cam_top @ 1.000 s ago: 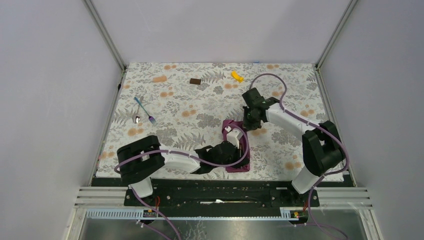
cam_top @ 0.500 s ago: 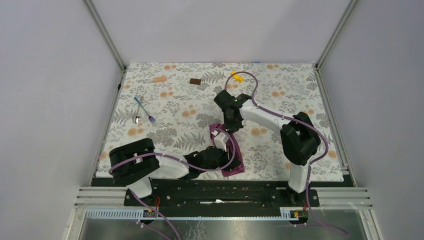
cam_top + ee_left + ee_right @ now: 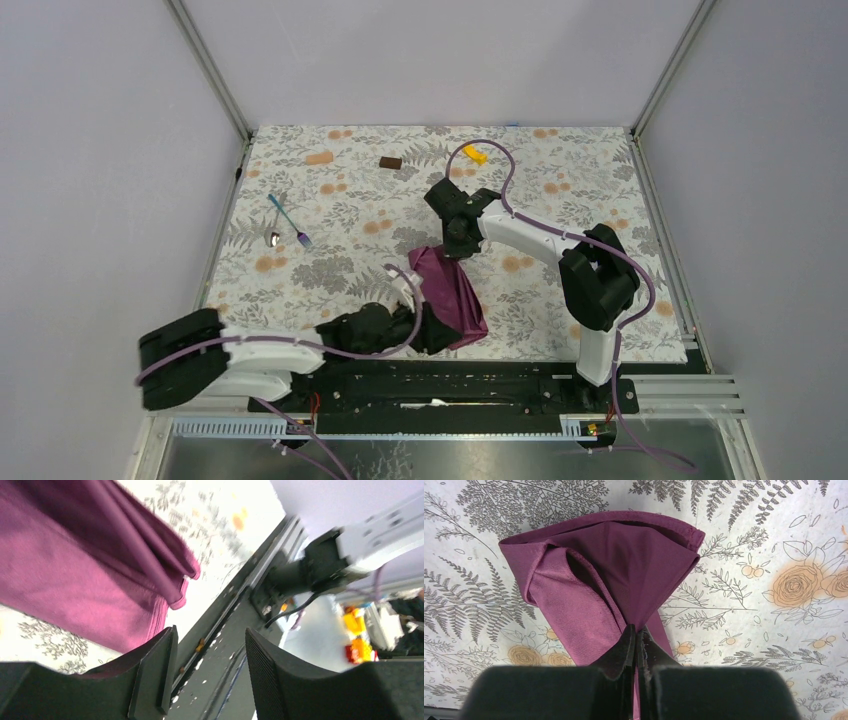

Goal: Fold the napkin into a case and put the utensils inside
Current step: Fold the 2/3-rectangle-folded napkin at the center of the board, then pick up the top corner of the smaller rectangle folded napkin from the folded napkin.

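My left gripper [image 3: 209, 635] has drawn back, spread, while the right gripper [image 3: 639, 636] pinches the napkin [image 3: 624, 565], seemingly limp and light, by its gathered fold.

Diffuse, even light from above; shadows on the floral grey-and-orange table covering [image 3: 560, 180] are faint. Left wrist view: smeared and soft mainly in the background, the left gripper's black fingers [image 3: 150, 680] darkest. Right wrist view: plum cloth napkin [image 3: 624, 580] crisp, the right gripper's near black fingers [image 3: 549, 695] defocused.
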Controlling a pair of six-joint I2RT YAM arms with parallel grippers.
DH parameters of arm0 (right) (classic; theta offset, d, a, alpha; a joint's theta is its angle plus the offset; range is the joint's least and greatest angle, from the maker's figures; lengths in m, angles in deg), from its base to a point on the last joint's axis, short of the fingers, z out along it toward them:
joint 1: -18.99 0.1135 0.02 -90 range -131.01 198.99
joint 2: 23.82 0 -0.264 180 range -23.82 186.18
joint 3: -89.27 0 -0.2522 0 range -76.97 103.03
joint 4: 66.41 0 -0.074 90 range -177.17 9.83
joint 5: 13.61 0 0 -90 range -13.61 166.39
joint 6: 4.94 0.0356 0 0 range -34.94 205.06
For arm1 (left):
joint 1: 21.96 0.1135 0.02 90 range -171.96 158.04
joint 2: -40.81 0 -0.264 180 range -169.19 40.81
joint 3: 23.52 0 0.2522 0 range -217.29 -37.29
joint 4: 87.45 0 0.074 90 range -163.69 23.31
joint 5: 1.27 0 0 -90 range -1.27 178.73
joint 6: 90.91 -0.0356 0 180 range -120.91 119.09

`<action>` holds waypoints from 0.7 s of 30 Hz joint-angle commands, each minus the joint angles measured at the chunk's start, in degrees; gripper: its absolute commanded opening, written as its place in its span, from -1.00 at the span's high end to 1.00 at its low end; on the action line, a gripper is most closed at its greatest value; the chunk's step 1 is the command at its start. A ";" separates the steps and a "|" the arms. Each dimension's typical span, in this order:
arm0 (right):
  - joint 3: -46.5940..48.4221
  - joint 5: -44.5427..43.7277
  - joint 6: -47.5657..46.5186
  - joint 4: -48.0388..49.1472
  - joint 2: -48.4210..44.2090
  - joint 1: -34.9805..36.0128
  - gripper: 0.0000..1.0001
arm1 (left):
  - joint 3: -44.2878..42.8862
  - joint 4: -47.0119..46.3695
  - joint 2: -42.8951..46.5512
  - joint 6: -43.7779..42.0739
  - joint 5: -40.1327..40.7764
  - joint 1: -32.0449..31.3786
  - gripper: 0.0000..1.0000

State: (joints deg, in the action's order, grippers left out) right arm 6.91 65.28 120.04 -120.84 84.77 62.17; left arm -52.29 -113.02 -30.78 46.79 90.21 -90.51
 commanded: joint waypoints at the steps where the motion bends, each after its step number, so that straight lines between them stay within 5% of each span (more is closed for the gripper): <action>1: 0.59 -1.38 -0.12 1.64 -1.40 0.15 1.00 | 1.37 7.56 14.32 -0.77 0.14 4.80 -0.16; 4: 0.07 -0.95 -0.05 2.34 -1.57 0.16 1.00 | 0.23 17.88 21.33 1.82 -1.97 13.13 -0.15; 10: -0.40 -0.52 0.04 3.08 -1.62 0.39 1.00 | -4.71 15.61 12.72 8.09 -15.33 32.41 0.50; 14: -0.65 -0.51 -0.27 3.13 -1.83 0.53 1.00 | -10.33 8.65 0.10 7.79 -18.40 35.59 0.81; 21: -0.13 -0.44 -0.87 2.80 -2.15 0.66 1.00 | -17.67 2.48 -16.10 6.32 -19.66 36.47 0.92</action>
State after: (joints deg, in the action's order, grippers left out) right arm 6.51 65.50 119.78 -118.39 84.77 62.19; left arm -65.82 -102.66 -41.82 53.61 73.60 -54.60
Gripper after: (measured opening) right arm 0.019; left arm 0.048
